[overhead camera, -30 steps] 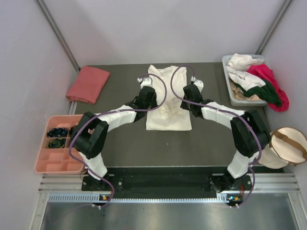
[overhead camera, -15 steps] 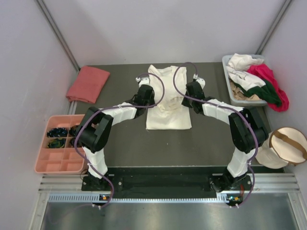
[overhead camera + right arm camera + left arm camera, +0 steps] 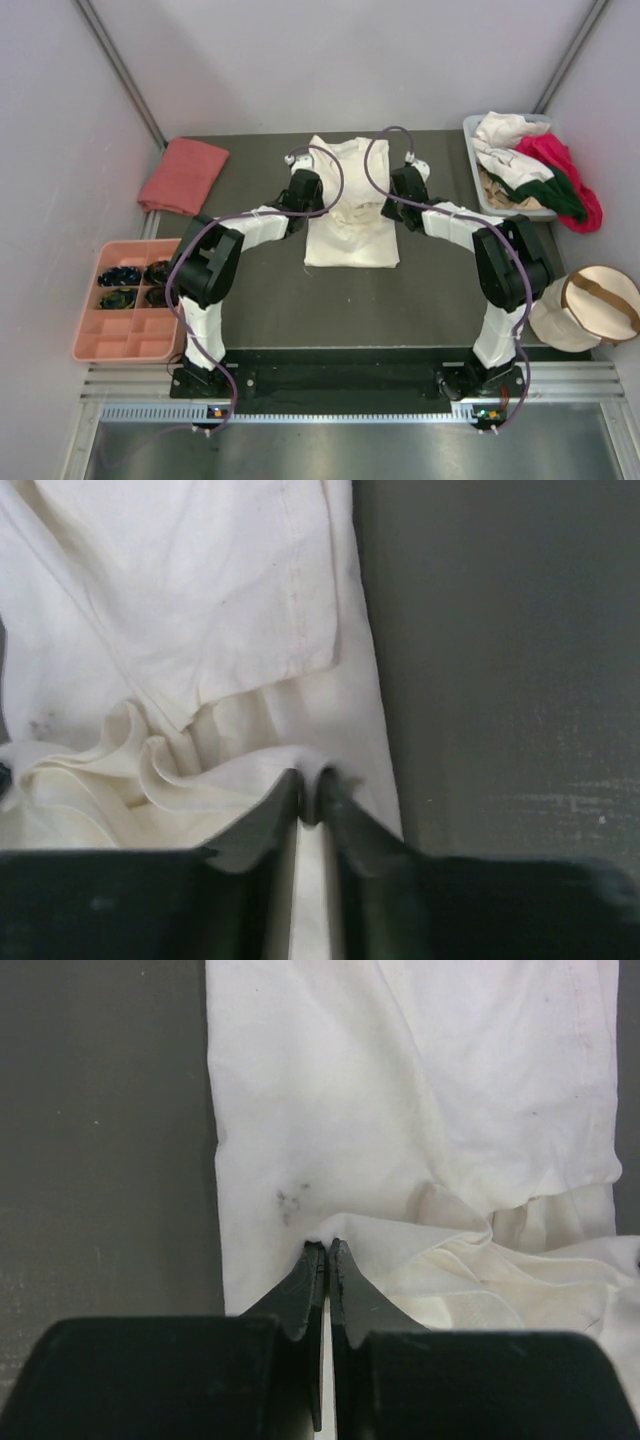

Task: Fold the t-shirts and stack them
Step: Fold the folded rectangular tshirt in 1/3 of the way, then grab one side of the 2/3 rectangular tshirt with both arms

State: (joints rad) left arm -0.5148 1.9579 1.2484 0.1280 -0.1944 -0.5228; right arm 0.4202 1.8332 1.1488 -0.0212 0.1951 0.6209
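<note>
A cream-white t-shirt point(image 3: 350, 235) lies in the middle of the dark table, its lower part folded up toward the collar. My left gripper point(image 3: 308, 182) is shut on the shirt's left edge; the wrist view shows its tips point(image 3: 327, 1250) pinching a fold of cream cloth point(image 3: 420, 1080). My right gripper point(image 3: 398, 182) is starting to open at the right edge, its tips point(image 3: 310, 780) at a ridge of the same cloth point(image 3: 200, 600). A folded salmon-pink t-shirt point(image 3: 184, 174) lies at the back left. More t-shirts, white point(image 3: 505, 130), magenta point(image 3: 560, 160) and dark green point(image 3: 560, 200), are heaped at the back right.
A grey bin point(image 3: 476, 190) at the back right holds the heaped shirts. A pink compartment tray point(image 3: 120, 340) sits off the table's left edge. A round beige pouch point(image 3: 595, 305) with a tan strap lies at the right. Grey walls close in the back and sides.
Both grippers have moved away from me toward the collar, drawing the shirt's lower part up with them. The left stayed shut on the cloth; the right has begun to open.
</note>
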